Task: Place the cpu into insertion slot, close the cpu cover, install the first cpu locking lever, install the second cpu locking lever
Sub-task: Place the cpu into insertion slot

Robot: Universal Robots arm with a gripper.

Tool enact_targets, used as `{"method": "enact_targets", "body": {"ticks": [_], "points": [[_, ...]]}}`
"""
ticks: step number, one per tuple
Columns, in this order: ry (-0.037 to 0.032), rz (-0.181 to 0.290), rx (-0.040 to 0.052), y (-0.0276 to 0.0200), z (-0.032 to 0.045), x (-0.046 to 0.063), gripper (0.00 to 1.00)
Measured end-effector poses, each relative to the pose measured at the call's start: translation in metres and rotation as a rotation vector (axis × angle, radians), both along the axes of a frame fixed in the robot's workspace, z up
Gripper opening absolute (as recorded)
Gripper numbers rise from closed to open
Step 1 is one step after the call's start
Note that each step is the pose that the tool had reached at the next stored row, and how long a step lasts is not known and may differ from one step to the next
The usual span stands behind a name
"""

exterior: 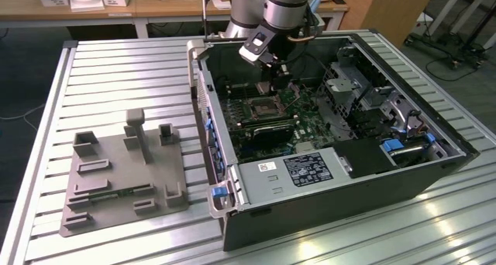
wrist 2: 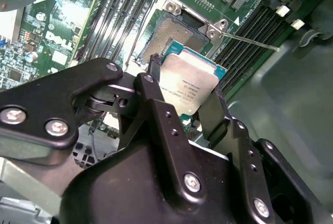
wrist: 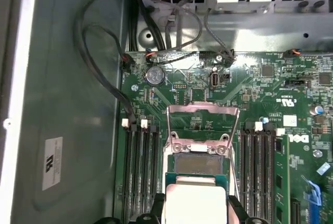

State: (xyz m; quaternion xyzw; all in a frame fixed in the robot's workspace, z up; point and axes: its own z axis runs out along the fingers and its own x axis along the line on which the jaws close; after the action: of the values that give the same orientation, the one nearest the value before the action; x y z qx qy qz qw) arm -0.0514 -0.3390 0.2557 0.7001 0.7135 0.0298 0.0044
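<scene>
Pinching the cpu by two opposite edges between its black fingers, the gripper holds it just above the open insertion slot, where any tilt or offset could bend socket pins or snag the raised cpu cover.

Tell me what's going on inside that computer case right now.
The robot's gripper has its jaws shut on the cpu, holding it over one edge of the insertion slot inside the open computer case. The slot's pin field is bare, so the chip isn't seated yet. The cpu cover stands swung open.
</scene>
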Motion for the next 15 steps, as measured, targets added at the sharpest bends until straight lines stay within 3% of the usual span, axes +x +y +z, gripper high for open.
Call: {"method": "enact_targets", "body": {"ticks": [3, 6, 10, 15], "points": [[0.0104, 0.0, 0.0001, 0.0, -0.0049, 0.0, 0.54], [0.0161, 0.0, -0.0001, 0.0, -0.0103, 0.001, 0.54], [0.0189, -0.004, 0.0001, 0.0, -0.016, 0.003, 0.54], [0.0191, -0.005, 0.0, 0.0, -0.0166, 0.003, 0.54]]}}
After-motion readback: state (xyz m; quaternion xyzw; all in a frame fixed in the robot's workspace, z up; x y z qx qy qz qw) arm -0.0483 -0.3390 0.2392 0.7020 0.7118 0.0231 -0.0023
